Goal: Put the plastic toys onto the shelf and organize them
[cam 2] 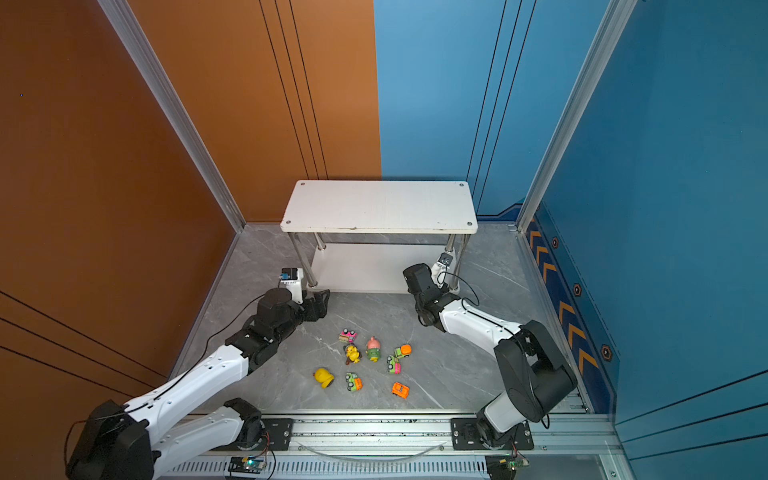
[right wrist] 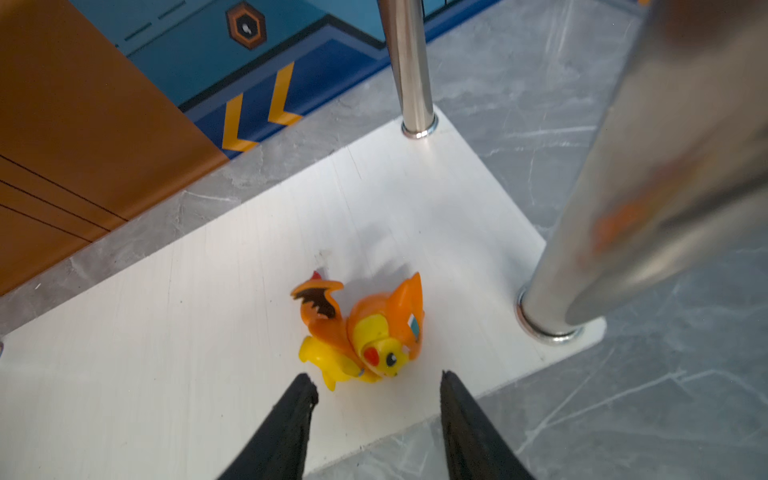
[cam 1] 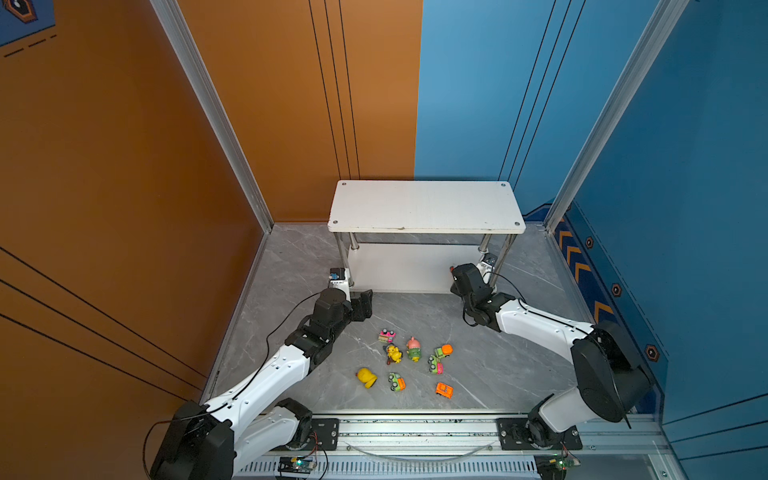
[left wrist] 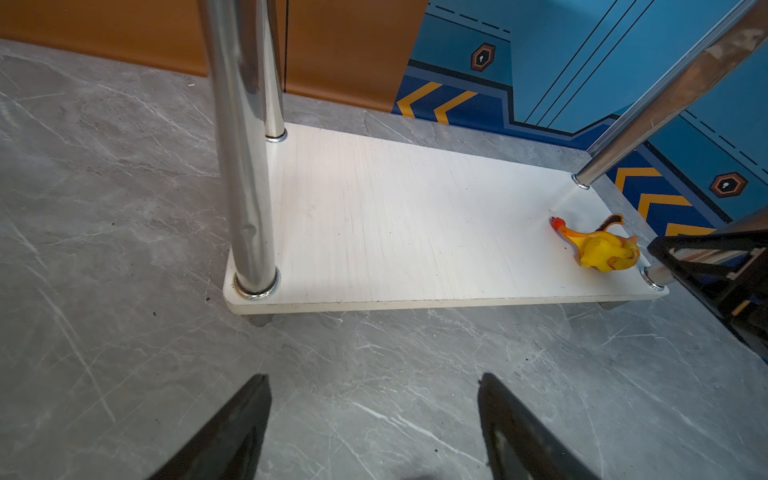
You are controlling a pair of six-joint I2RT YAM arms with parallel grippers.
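The shelf (cam 1: 424,205) stands at the back, its top board bare. An orange-and-yellow winged figurine (right wrist: 365,332) lies on the lower board (right wrist: 208,332) near a front chrome leg (right wrist: 590,249); the left wrist view shows the figurine (left wrist: 598,245) too. My right gripper (right wrist: 378,378) is open just short of it, nothing between the fingers. My left gripper (left wrist: 374,378) is open over the floor before the shelf's other front corner. Several toys lie on the floor, among them a yellow duck (cam 1: 367,377), an orange car (cam 1: 444,390) and a pink car (cam 1: 386,335).
The grey marble floor (cam 1: 498,365) is walled by an orange panel on the left and blue panels behind and on the right. The arms' base rail (cam 1: 415,432) runs along the front. Chrome legs (left wrist: 245,166) stand at the shelf corners close to both grippers.
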